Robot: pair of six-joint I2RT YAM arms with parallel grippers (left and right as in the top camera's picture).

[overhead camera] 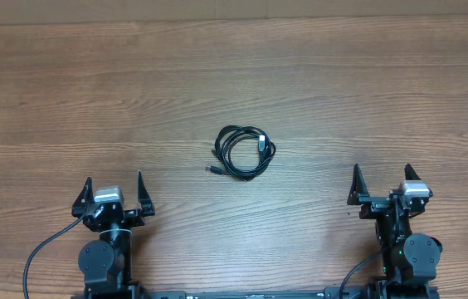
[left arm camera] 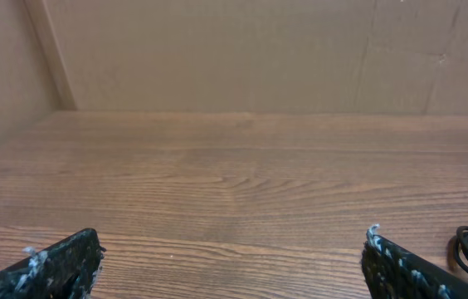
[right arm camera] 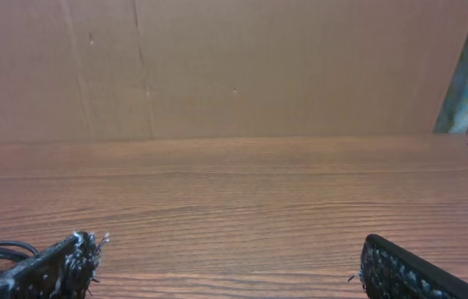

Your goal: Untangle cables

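Spread wide and gripping nothing, the left gripper (overhead camera: 114, 178) is sitting at the near left of the wooden table (overhead camera: 234, 66). The right gripper (overhead camera: 382, 169) is sitting just as wide and empty at the near right. The cables (overhead camera: 242, 152) are lying bundled in one small loose coil at the middle of the table, between the two grippers and farther out, touching neither, a small plug poking out at the coil's near left.

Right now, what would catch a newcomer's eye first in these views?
The cables, a small black coil, lie in the middle of the table. The left gripper and right gripper sit at the near edge, one on each side, fingers spread wide, holding nothing.
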